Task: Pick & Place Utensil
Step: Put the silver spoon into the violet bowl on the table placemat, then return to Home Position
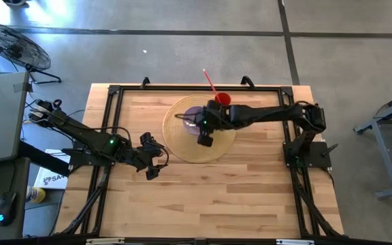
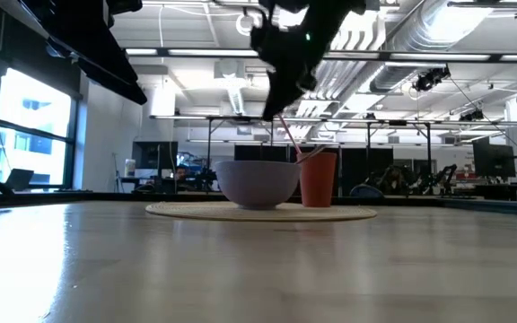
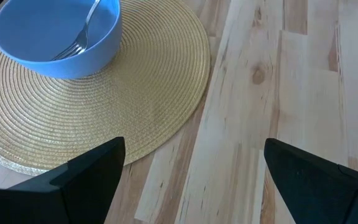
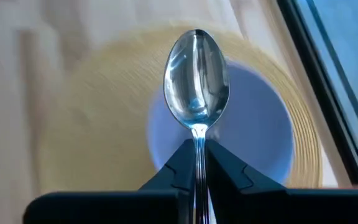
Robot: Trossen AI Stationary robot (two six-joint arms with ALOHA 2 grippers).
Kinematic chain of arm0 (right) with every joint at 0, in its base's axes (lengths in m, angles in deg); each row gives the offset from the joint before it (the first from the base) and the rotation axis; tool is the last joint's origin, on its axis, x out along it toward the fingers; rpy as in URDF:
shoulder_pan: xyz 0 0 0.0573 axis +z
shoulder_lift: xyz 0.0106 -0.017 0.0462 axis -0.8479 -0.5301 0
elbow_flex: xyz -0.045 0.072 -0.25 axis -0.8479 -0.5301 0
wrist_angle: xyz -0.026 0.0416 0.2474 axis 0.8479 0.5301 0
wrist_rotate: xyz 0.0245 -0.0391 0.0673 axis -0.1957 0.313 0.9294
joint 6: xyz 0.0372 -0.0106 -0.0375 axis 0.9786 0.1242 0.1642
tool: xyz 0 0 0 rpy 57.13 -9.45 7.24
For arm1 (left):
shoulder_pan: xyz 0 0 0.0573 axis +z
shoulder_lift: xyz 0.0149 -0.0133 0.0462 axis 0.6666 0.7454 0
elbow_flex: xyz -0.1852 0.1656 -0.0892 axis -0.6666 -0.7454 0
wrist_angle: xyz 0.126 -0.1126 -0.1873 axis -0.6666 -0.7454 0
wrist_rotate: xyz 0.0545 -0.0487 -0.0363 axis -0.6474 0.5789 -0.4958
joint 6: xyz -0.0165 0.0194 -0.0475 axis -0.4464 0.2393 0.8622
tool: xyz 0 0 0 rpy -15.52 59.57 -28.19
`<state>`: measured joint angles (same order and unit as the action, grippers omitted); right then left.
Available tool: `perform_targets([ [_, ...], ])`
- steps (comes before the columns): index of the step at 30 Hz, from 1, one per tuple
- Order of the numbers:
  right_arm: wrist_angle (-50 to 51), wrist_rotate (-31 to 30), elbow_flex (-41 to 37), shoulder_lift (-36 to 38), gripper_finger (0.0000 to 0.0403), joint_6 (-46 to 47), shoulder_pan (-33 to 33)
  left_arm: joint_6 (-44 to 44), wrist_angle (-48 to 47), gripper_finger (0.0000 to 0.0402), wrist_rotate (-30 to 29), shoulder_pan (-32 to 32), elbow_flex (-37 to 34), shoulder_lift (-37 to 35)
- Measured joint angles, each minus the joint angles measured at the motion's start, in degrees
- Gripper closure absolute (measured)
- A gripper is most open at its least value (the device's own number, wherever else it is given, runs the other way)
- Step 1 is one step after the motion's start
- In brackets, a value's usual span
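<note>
Presently the right gripper (image 4: 196, 163) has its fingers pinched shut on the neck of a spoon (image 4: 196, 81), the polished head standing out beyond the tips; it hangs above the blue bowl (image 1: 194, 117), which sits on a round woven placemat (image 1: 180, 147) toward the far side of the counter (image 1: 216, 204); a fork (image 3: 78, 38) already lies inside the bowl, tines down against its inner wall; a red cup (image 2: 319, 178) with a pink straw (image 1: 209, 80) stands just beside the bowl on the same mat.

The left gripper (image 3: 194, 165) waits near the mat's near-left edge, its fingers spread wide and empty.

As a judgement, the spoon is being carried to the bowl and the release has yet to come; several things could spoil it. The grip is narrow and sits on a slim, slick handle, so the spoon may pivot or slide between the fingers if the wrist tilts quickly; dropped from this height, it could strike the rim and bounce out onto the mat or the counter; it might also clatter against the fork and knock it askew; a descent drifting toward the cup risks catching the straw or tipping the cup, since the arm passes close above it.
</note>
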<state>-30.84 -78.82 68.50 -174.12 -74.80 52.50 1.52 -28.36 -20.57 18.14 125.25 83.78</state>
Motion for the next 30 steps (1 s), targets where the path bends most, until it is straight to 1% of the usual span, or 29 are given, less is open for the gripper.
perform_targets([
  [3,-3.0,0.6,-3.6,0.0,0.0391,1.2,-3.1,0.0,0.0,0.0023,0.0,0.0,0.0,0.0],
  [6,-8.7,4.1,-7.9,0.0,0.0394,2.4,-5.7,0.0,0.0,0.0023,0.0,0.0,0.0,0.0],
  [10,-15.3,5.3,-11.8,0.0,0.0378,2.5,-7.8,0.0,0.0,0.0023,0.0,0.0,0.0,0.0],
  [12,-16.0,6.0,-13.0,0.0,0.0372,2.6,-8.6,0.0,0.0,0.0023,0.0,0.0,0.0,0.0],
  [19,-17.9,9.5,-13.5,-1.9,0.0390,2.3,-10.5,0.0,0.0,0.0023,0.0,0.0,0.0,0.0],
  [21,-19.0,10.4,-13.5,-2.5,0.0390,2.2,-10.7,0.0,0.0,0.0023,0.0,0.0,0.0,0.0],
  [27,-19.6,9.9,-13.5,-4.1,0.0361,2.1,-11.5,0.0,0.0,0.0023,0.0,0.0,0.0,0.0],
  [30,-19.9,10.0,-13.5,-4.1,0.0354,2.1,-11.6,0.0,0.1,0.0023,0.0,0.0,0.0,0.0],
])
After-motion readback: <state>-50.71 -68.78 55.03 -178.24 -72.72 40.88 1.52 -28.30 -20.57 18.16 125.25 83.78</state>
